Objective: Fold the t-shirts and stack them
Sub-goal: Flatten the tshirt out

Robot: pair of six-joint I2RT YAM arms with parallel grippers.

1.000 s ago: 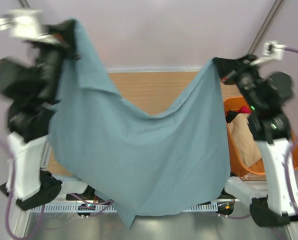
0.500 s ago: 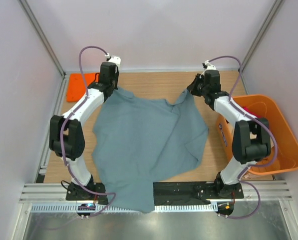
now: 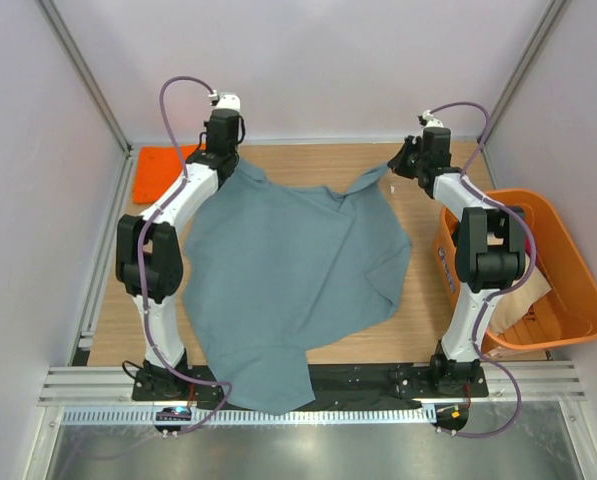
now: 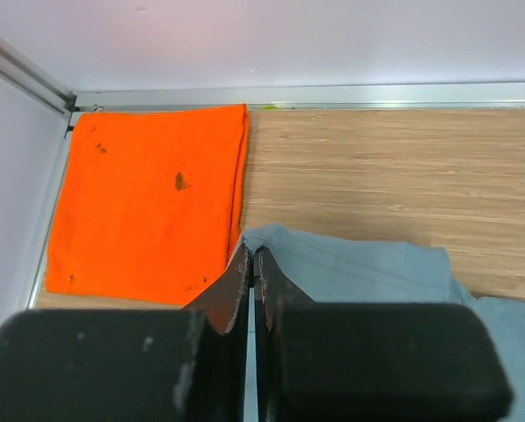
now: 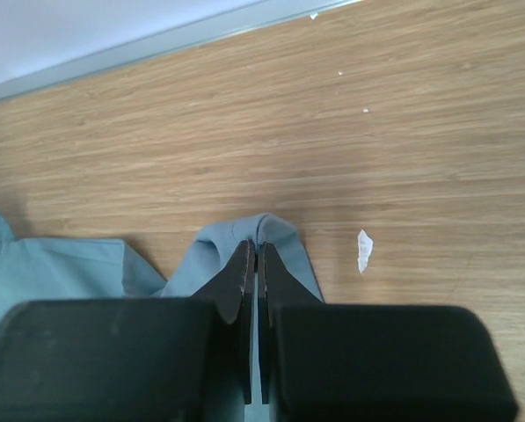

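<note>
While left claw (image 4: 253, 264) and right claw (image 5: 253, 251) pinch the grey-blue t-shirt (image 3: 288, 270), seemingly by its shoulders, we should tauten it between them.

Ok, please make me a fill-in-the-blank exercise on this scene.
The large grey-blue cloth t-shirt lies spread on the ___ table.
The left claw and right claw are ___ on its far edge.
The flat folded cloth shirt in the far-left corner is ___.
The rigid orange plastic tub stands at the robot's ___ side.
Missing: wooden; shut; orange; right.
</note>
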